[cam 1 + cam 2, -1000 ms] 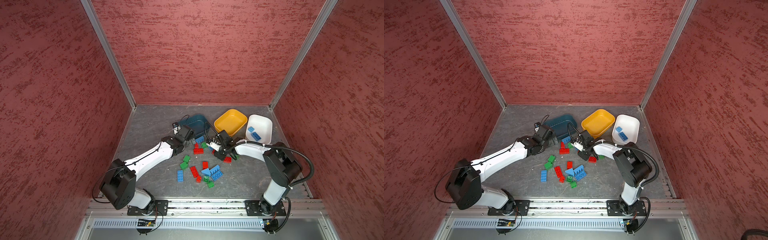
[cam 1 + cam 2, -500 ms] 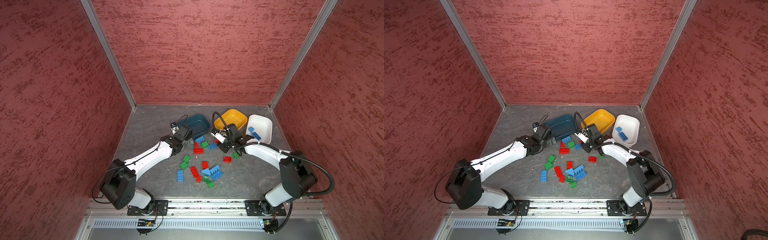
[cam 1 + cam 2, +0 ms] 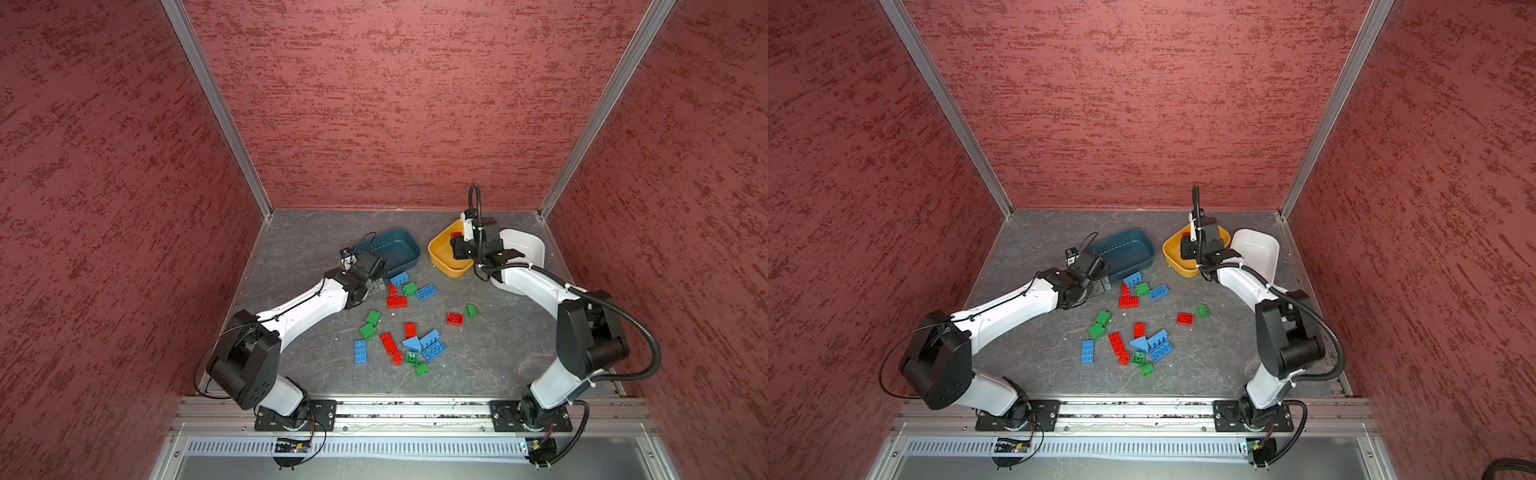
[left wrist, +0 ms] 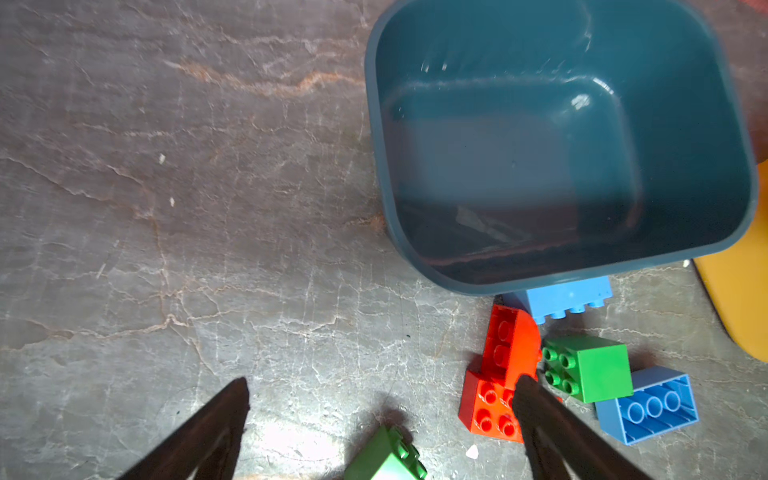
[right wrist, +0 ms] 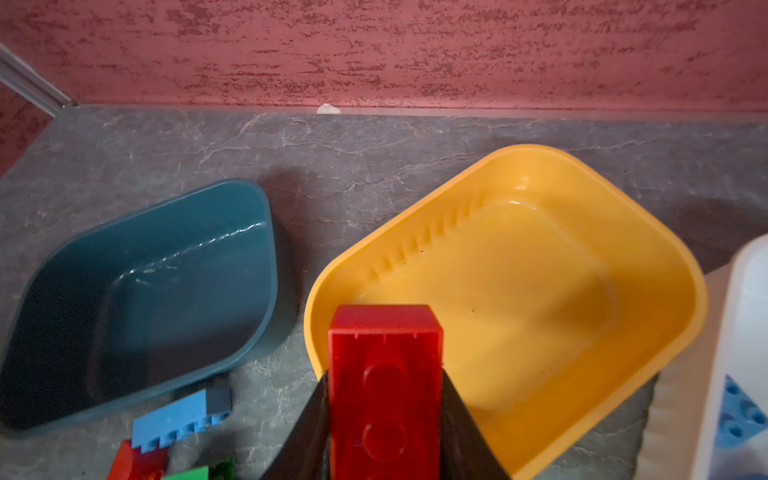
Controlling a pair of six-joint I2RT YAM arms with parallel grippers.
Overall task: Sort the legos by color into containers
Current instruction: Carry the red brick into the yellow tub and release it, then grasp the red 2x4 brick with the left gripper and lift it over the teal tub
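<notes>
My right gripper (image 5: 385,376) is shut on a red lego (image 5: 384,374) and holds it above the near part of the yellow container (image 5: 540,291); in both top views the gripper (image 3: 457,245) hangs over that tub (image 3: 1177,266). My left gripper (image 4: 382,382) is open, low over the table beside the empty dark teal container (image 3: 395,251), with nothing between its fingers. Loose red, green and blue legos (image 3: 411,345) lie scattered mid-table. The white container (image 3: 528,249) holds a blue lego (image 5: 739,415).
Red textured walls (image 3: 395,124) close in the back and both sides, with the three tubs close to the back wall. A metal rail (image 3: 407,411) carrying both arm bases runs along the front. A small cluster of bricks (image 3: 409,291) lies just in front of the teal tub.
My right gripper has lifted the red lego from the pile and carried it back and right to above the yellow container. The left arm has barely moved.
</notes>
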